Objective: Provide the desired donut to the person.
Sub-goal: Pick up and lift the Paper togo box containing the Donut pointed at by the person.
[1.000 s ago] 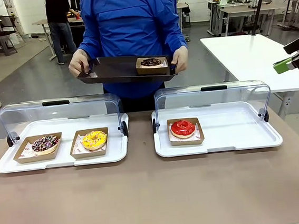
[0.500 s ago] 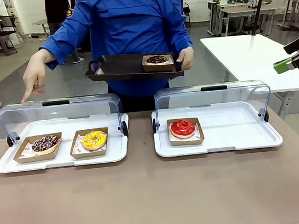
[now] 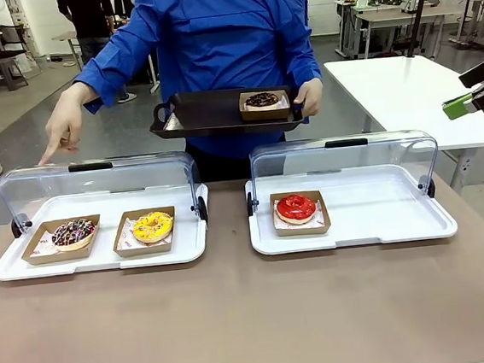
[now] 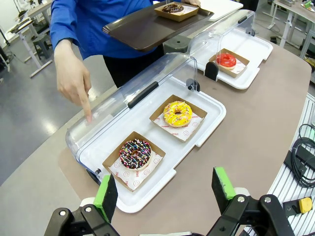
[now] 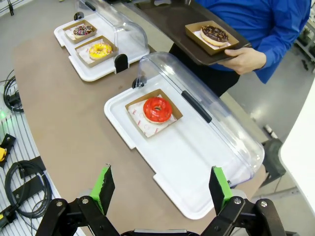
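The person [image 3: 211,38] in a blue jacket stands at the far side, one hand holding a dark tray [image 3: 210,112] with a chocolate donut [image 3: 262,100] in a box. Their other hand [image 3: 64,130] points a finger down at the left end of the left case's lid, above the sprinkled chocolate donut [image 3: 73,233]. A yellow donut [image 3: 152,226] lies beside it, and a red donut [image 3: 296,207] in the right case. My left gripper [image 4: 165,189] hangs open above the table's near side. My right gripper [image 5: 161,188] is open too, high at the right [image 3: 465,91].
Two white display trays [image 3: 104,262] [image 3: 375,229] with raised clear lids [image 3: 96,183] [image 3: 347,158] stand side by side on the brown table [image 3: 255,317]. Each donut sits in a brown paper box. A white table [image 3: 396,89] stands behind on the right.
The person took one hand off the dark tray and swung it out over the left case, pointing down. The tray shifted slightly right. Both my grippers stayed still and open.
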You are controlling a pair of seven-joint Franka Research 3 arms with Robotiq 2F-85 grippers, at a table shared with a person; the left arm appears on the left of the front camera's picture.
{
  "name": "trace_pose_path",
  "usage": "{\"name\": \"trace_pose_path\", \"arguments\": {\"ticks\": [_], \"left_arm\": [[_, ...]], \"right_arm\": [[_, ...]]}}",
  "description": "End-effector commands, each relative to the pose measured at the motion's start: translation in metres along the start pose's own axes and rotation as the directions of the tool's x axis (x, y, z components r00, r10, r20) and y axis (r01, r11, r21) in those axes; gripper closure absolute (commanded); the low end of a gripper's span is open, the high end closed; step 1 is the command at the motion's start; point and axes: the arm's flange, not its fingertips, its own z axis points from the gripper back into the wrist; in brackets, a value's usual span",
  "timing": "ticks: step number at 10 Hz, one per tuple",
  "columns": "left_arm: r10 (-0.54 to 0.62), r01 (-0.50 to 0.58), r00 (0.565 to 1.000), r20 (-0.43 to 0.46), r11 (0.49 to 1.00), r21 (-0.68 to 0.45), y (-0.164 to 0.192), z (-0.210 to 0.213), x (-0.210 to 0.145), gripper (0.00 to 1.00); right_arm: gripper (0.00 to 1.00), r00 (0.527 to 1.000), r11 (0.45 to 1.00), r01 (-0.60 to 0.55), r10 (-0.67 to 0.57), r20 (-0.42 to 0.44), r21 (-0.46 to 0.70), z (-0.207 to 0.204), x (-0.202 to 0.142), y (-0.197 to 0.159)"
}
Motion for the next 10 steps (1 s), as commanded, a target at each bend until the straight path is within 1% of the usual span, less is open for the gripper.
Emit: {"name": "trace_pose_path", "arguments": {"ticks": [1, 5, 6, 7, 8, 9, 10], "left_arm": [[0.017, -0.017, 1.0, 0.006, 1.0, 0.0, 0.0, 0.0, 0.001, 0.0], [0.017, -0.017, 1.0, 0.006, 1.0, 0.0, 0.0, 0.0, 0.001, 0.0], [0.0, 0.0, 1.0, 0.0, 1.0, 0.0, 0.0, 0.0, 0.0, 0.0], [-0.147, 0.142, 0.977, -0.152, 0.989, -0.044, -0.005, -0.005, 0.01, 0.0], [-0.321, 0.303, 0.904, -0.283, 0.947, -0.106, -0.009, -0.012, 0.016, 0.0], [-0.463, 0.429, 0.803, -0.376, 0.886, -0.176, -0.01, -0.022, 0.021, 0.0], [-0.623, 0.542, 0.66, -0.42, 0.782, -0.309, -0.008, -0.039, 0.023, 0.0]], "right_arm": [[0.0, 1.0, 1.0, 0.015, -0.015, -0.004, -0.002, -0.001, 0.0, 0.001], [0.0, 1.0, 1.0, 0.015, -0.015, -0.004, -0.002, -0.001, 0.0, 0.001], [0.0, 1.0, 1.0, 0.015, -0.015, -0.004, -0.002, -0.001, 0.0, 0.001], [0.0, 1.0, 1.0, 0.015, -0.015, -0.004, -0.002, -0.001, 0.0, 0.001], [0.0, 1.0, 1.0, 0.015, -0.015, -0.004, -0.002, -0.001, 0.0, 0.001], [0.0, 1.0, 1.0, 0.015, -0.015, -0.004, -0.002, -0.001, 0.0, 0.001], [0.0, 1.0, 1.0, 0.015, -0.015, -0.004, -0.002, -0.001, 0.0, 0.001]]}}
